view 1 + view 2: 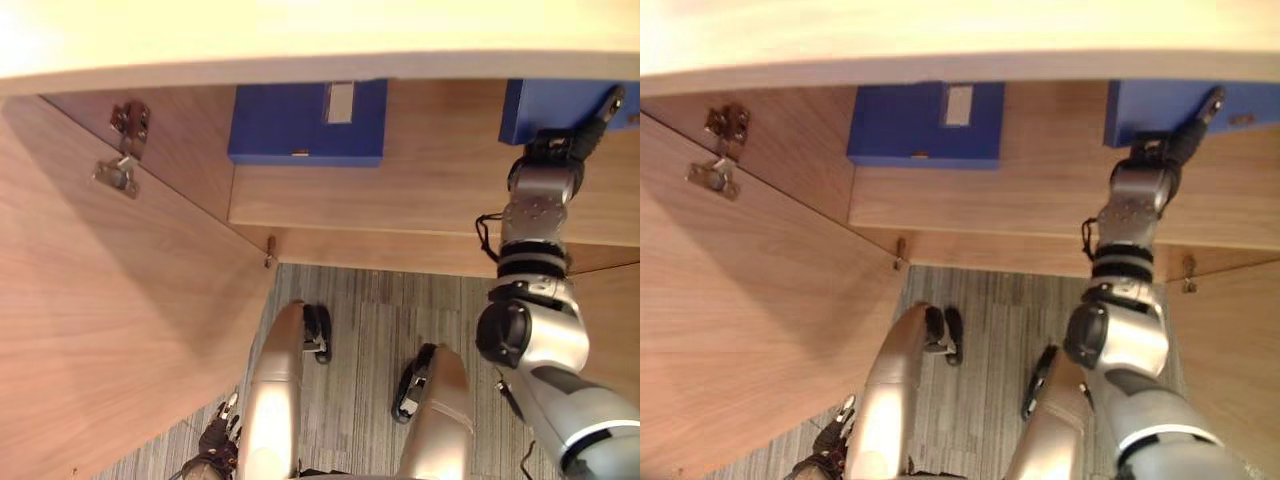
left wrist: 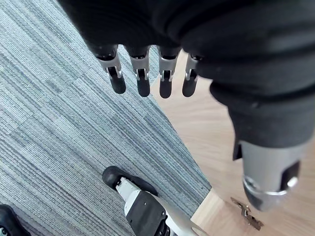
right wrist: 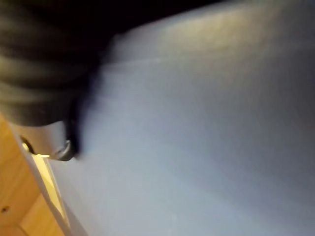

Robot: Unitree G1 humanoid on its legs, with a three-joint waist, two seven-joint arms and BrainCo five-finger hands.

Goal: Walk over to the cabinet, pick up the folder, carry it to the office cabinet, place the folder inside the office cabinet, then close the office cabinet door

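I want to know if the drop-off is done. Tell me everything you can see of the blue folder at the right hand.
The folder is plain blue with a smooth, matte face, like stiff card or plastic. It sits on the wooden shelf inside the cabinet, its far part hidden under the pale cabinet top. The right hand is against its front, and the right wrist view shows the blue face very close; a grip cannot be made out. A second folder stands apart to the left.

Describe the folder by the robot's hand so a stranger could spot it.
Inside the open wooden cabinet, two blue folders sit on the shelf. It is the right folder, at the robot's right hand; the left folder has a pale label.
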